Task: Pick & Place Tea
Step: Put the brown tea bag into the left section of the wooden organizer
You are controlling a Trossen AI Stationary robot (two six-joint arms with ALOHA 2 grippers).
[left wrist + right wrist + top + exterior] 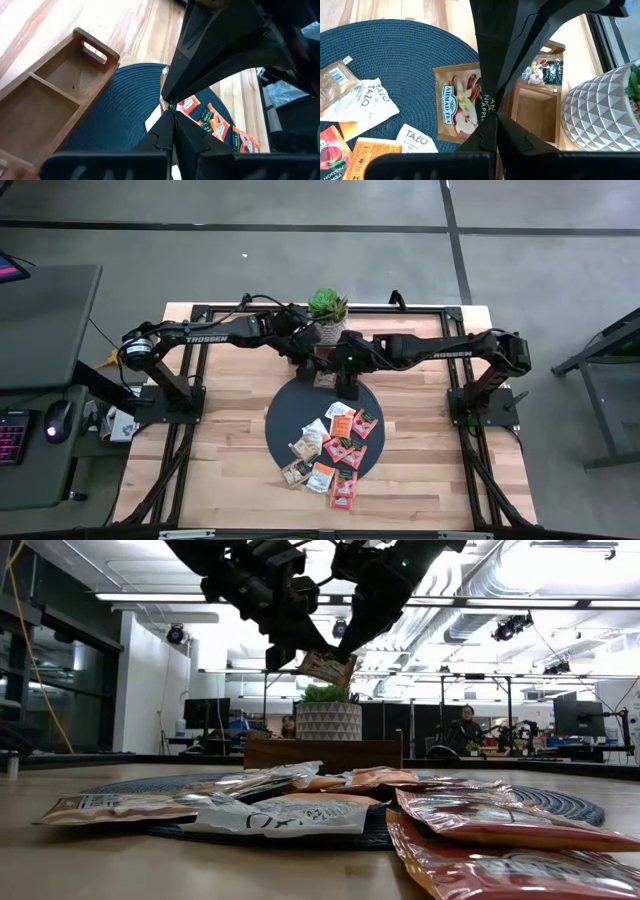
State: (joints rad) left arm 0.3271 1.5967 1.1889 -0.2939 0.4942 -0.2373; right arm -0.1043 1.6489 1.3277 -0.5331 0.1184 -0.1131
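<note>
A tan-brown tea sachet (457, 102) hangs lifted between both grippers, above the far rim of the dark round mat (290, 410) and beside the wooden tray (45, 100). My left gripper (170, 120) is shut on it. My right gripper (494, 122) is shut, its tips at the same edge of the sachet. In the low view the sachet (328, 668) shows above the tray (320, 752). One sachet (542, 72) lies flat in a tray compartment. Several orange-red, tan and white sachets (330, 450) lie on the mat's near part. My left gripper pinches the tan sachet between its two fingers at one edge (485, 106), slanting down from the table's left. The sachet is lifted clear and tilted, and it shows edge-on (162, 104) in the left wrist view. My right gripper's shut tips stand at that edge; whether they touch it, I cannot tell.
A potted plant in a white faceted pot (328, 310) stands just beyond the tray, close to both wrists. Bare wooden table (220, 440) lies left and right of the mat. The arms' black bases (170, 395) stand at both table sides.
</note>
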